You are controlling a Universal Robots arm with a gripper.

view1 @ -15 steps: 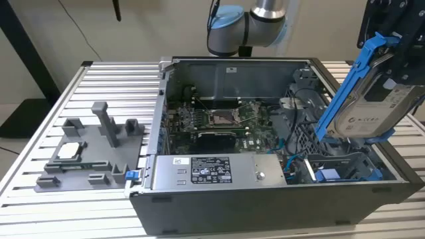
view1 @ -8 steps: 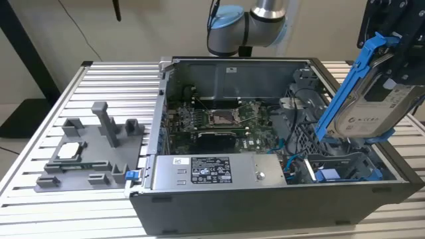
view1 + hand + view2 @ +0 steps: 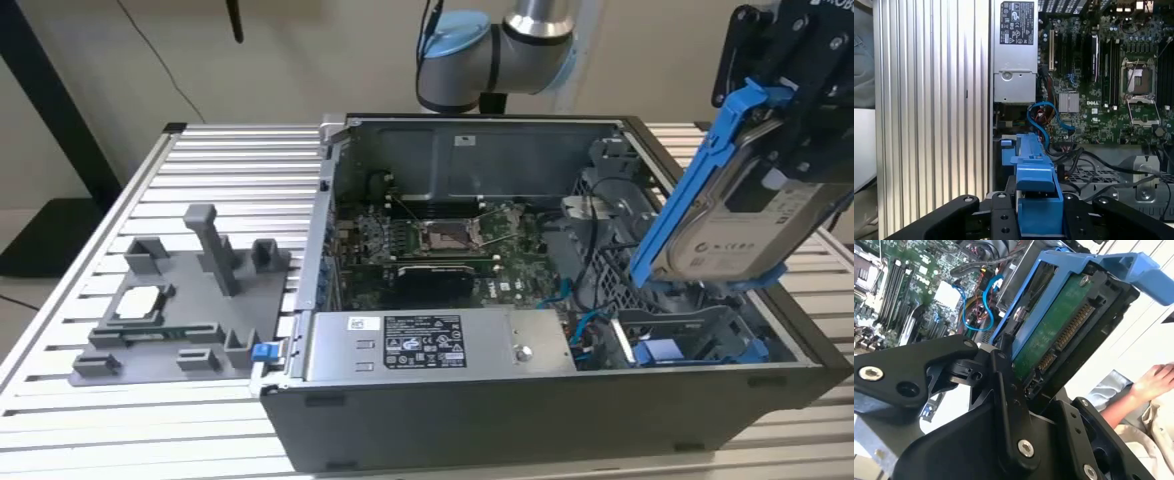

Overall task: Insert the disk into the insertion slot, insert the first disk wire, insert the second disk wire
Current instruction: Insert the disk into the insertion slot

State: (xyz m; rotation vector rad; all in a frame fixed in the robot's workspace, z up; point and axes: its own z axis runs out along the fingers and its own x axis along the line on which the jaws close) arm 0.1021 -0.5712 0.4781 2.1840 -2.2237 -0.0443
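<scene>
The disk hangs steeply tilted over the exterior view's right end of the open case, with the black fingers closed on it from either side of its blue frame. Its lower end is just above the insertion slot in the grey cage, not yet in it, and another blue-fronted drive sits at the cage's near side. The case stands on the ribbed bench with a grey fixture to its left, and a person's hand shows in the second wrist view.
</scene>
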